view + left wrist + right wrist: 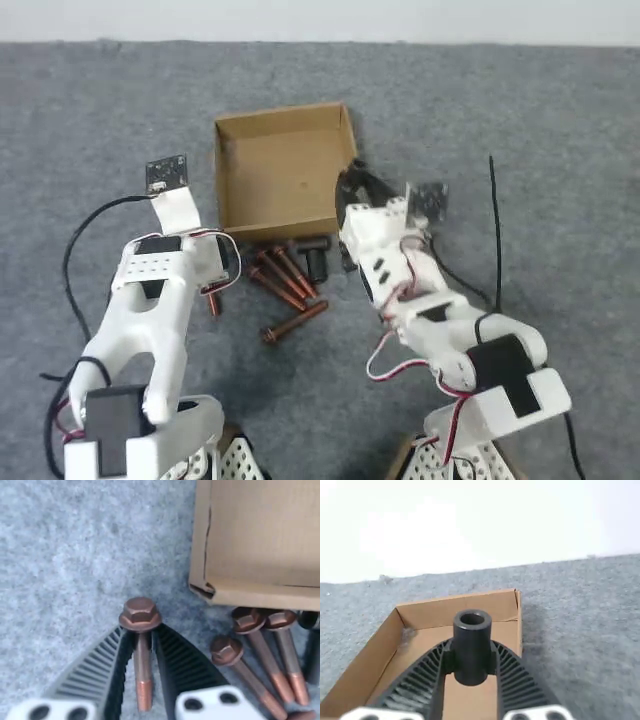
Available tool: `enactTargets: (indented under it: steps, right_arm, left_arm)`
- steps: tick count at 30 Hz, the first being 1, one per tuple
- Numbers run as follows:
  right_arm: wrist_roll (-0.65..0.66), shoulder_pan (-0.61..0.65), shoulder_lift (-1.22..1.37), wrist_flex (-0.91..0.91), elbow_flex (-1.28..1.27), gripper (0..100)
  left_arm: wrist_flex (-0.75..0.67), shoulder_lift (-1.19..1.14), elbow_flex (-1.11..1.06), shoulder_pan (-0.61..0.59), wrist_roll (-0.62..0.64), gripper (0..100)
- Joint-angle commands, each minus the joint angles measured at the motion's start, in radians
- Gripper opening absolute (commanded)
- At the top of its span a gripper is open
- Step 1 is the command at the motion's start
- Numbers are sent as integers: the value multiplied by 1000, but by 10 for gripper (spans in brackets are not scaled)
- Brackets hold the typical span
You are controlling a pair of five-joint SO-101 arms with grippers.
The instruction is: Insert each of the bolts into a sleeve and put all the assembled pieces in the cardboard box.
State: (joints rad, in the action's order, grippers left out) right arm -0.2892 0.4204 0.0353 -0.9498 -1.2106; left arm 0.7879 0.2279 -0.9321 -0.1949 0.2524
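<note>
My left gripper [141, 632] is shut on a copper bolt [142, 665], its hex head just past the fingertips, low over the grey carpet near a corner of the cardboard box [260, 592]. In the high view this gripper [213, 292] sits left of the loose bolts [285, 275]. My right gripper [470, 652] is shut on a black sleeve [471, 640], held upright with its bore open upward, in front of the box [455, 607]. From above, that gripper [352, 187] hangs at the right wall of the box [283, 215].
Several loose copper bolts [250, 650] lie on the carpet just in front of the box, one more [295, 322] nearer the arms. Two more black sleeves lie beside them. A black cable [496, 230] runs along the right side.
</note>
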Motion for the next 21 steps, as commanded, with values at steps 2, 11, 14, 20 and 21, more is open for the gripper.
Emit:
enactTargets:
  steps: [2, 11, 14, 20, 21]
  right_arm:
    - [54, 15, -67, -153, -127, 7]
    - [74, 25, -96, -344, -351, 7]
    - [74, 25, -96, -412, -419, 7]
    - [74, 50, -87, -461, -466, 7]
    - [74, 51, -87, -461, -466, 7]
  left_arm:
    - [-28, 66, 13, -2, -15, 12]
    - [-28, 66, 13, 0, -15, 12]
    - [-28, 66, 18, 0, -12, 12]
    - [-23, 98, 35, 15, -11, 12]
    - [-23, 115, 38, 14, -11, 12]
